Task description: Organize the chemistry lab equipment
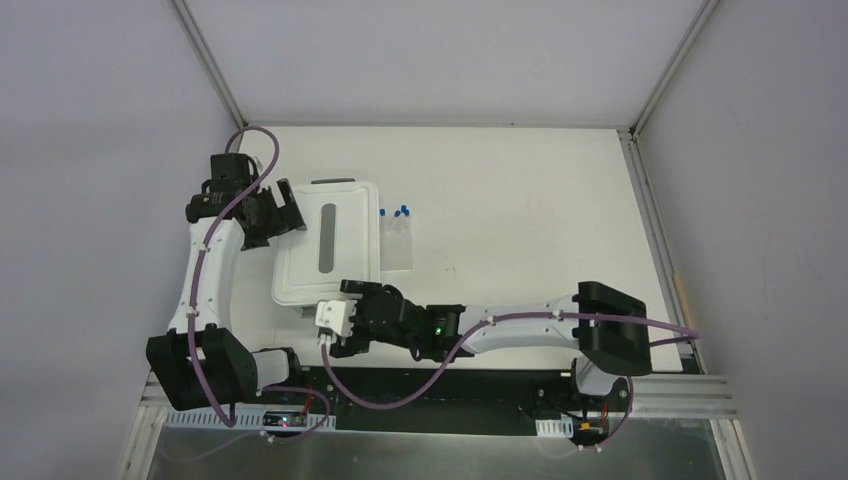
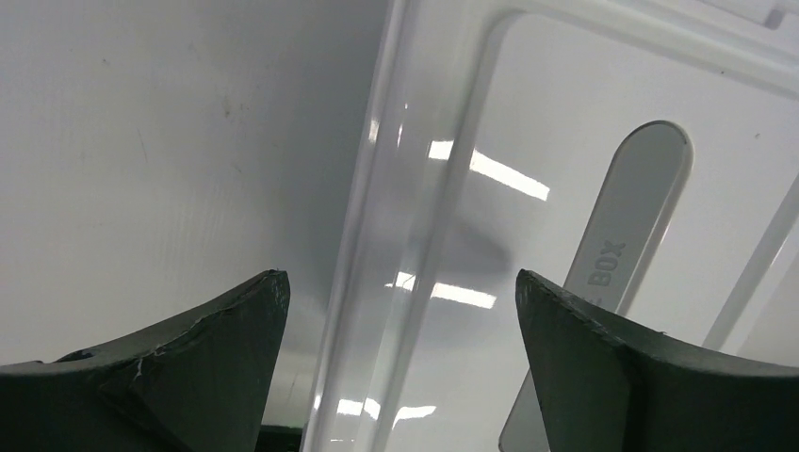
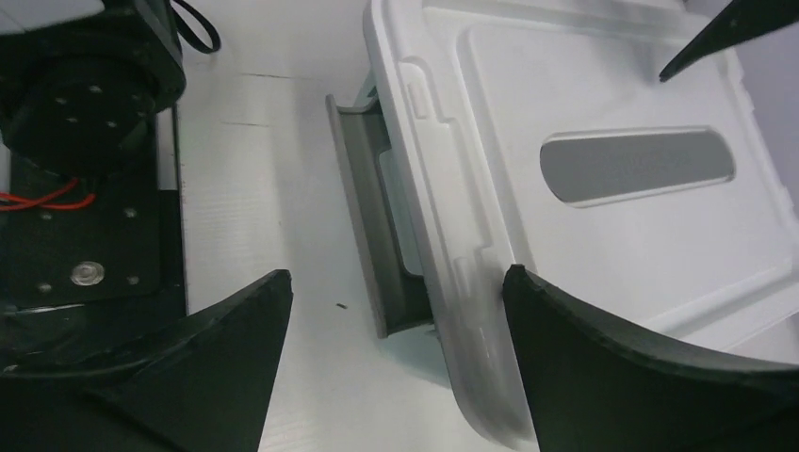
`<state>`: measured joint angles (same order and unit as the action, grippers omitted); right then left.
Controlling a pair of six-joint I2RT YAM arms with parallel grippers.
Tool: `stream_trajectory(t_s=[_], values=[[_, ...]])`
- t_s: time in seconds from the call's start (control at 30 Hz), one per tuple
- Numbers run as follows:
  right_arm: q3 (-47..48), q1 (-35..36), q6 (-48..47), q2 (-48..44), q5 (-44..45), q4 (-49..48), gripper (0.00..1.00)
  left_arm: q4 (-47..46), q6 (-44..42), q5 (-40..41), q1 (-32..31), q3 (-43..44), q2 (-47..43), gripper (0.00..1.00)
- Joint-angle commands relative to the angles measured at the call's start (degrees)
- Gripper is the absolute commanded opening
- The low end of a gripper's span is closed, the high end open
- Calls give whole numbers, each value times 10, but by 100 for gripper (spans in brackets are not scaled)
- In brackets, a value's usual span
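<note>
1. The blue-capped tubes are spotted just left of centre in the overhead view, at the upper end of the clear rack. Whether they are seated in it cannot be told.
2. Just left of the rack a white-lidded bin is found, lid on, with a grey handle strip running down its middle.
3. The left gripper is seen spread wide with nothing held. In its own view the bin's left rim is lined up between the jaws.
4. The right gripper is likewise spread and empty at the bin's lower edge. A grey latch and the lid's lip are framed between its jaws.
5. The step in hand is judged to be work on the bin's lid from two sides. Whether a grip is being prepared or given up cannot be settled.
6. If the lid is to be lifted, the latch already hangs free of it. Both rims would then have to be pinched evenly, and the lid raised level so that the nearby tubes are not knocked.
</note>
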<state>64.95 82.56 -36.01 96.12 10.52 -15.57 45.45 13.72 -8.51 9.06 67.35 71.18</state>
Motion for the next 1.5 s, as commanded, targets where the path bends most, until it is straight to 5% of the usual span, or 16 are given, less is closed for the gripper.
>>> stream_trajectory(t_s=[0.0, 0.33, 0.57, 0.73, 0.97, 1.47], values=[[-36, 13, -120, 41, 56, -149, 88, -19, -9, 0, 2, -16, -4, 92], [-24, 15, -253, 131, 143, -282, 94, -43, -28, 7, 1, -49, -10, 89], [-8, 10, -270, 140, 157, -284, 93, -57, -43, 2, 2, -68, -9, 73], [0, 4, -268, 142, 170, -284, 68, -68, -46, -1, 1, -80, -7, 70], [19, 0, -222, 127, 166, -214, 47, -75, -46, -3, 2, -89, -7, 67], [48, -22, -75, 77, 81, -49, 27, -81, -44, 13, 2, -92, -9, 66]])
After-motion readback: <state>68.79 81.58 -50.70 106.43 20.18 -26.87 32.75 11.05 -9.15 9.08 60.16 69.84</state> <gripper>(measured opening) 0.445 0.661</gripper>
